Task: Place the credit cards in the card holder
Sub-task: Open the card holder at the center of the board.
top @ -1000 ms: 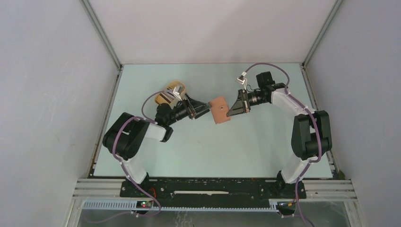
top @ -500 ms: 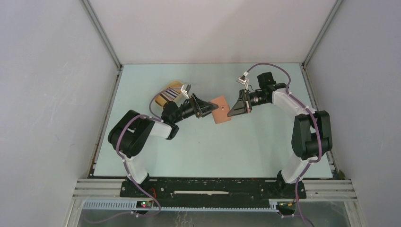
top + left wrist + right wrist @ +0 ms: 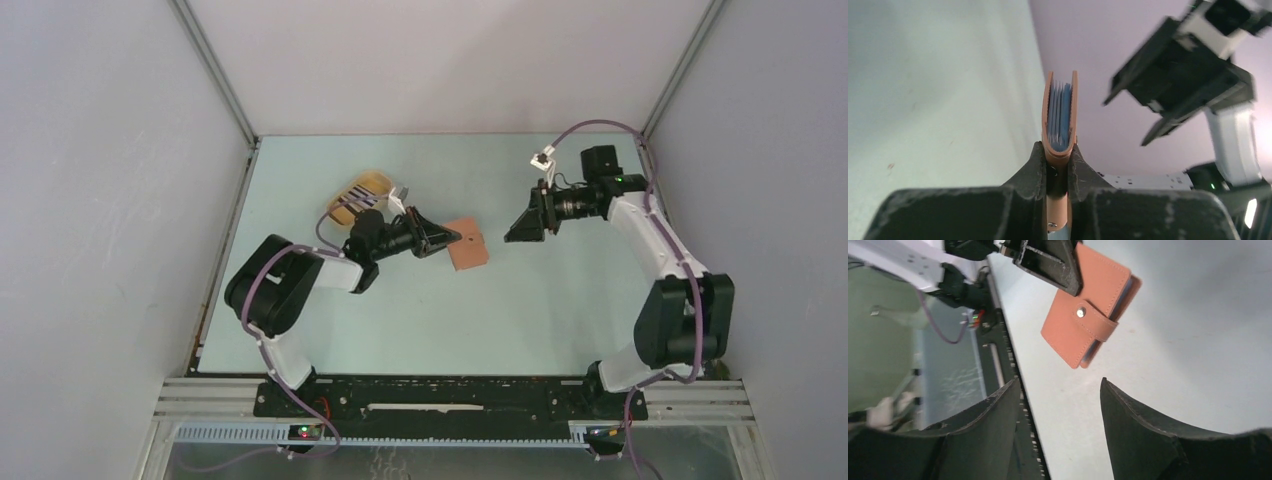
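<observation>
The card holder [image 3: 468,245], reddish-brown with its snap tab fastened, is held above the table by my left gripper [image 3: 450,239], which is shut on its left edge. In the left wrist view the card holder [image 3: 1060,107] is edge-on, its blue lining showing, pinched between the fingers [image 3: 1034,165]. My right gripper [image 3: 512,234] stands open a short way to the right, apart from it. From the right wrist the card holder [image 3: 1088,307] hangs ahead of my open right gripper [image 3: 1060,385]. The credit cards [image 3: 347,207], a striped stack, lie in the yellow tray behind the left arm.
The yellow oval tray [image 3: 372,181] sits at the back left, partly covered by the left arm's cable. White enclosure walls [image 3: 120,200] close in both sides and the back. The arm bases and a black rail [image 3: 450,395] run along the near edge.
My left gripper moved in and shut on the card holder. My right gripper opened, let the holder go and drew back to the right.
</observation>
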`<action>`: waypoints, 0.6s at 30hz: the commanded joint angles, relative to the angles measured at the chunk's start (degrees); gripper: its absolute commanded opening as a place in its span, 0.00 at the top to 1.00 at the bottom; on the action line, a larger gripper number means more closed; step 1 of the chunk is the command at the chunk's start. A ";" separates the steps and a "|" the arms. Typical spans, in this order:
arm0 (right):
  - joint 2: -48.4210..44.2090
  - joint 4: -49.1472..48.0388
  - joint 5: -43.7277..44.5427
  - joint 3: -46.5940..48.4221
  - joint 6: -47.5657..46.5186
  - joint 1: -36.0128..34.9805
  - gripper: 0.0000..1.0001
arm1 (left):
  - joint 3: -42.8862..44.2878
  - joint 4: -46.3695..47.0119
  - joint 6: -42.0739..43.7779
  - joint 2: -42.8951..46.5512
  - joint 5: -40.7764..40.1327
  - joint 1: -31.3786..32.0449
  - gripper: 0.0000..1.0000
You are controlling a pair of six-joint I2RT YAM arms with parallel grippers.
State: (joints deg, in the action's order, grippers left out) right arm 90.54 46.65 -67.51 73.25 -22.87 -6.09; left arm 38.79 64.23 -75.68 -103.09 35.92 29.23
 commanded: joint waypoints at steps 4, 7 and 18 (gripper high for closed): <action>-7.80 -0.12 18.03 2.16 -5.47 -5.14 0.31 | 14.87 -36.66 10.07 6.26 -2.02 3.11 1.00; -7.59 -2.16 22.46 2.16 -3.56 -7.56 0.32 | 21.56 -50.70 13.90 6.11 -3.44 4.61 1.00; -4.44 -6.24 33.61 2.01 3.28 -12.65 0.40 | 27.55 -58.17 15.15 6.20 -6.16 7.74 1.00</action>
State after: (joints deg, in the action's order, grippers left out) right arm 84.90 42.92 -38.50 74.00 -21.74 -16.71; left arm 62.70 8.69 -61.82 -100.03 30.50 36.38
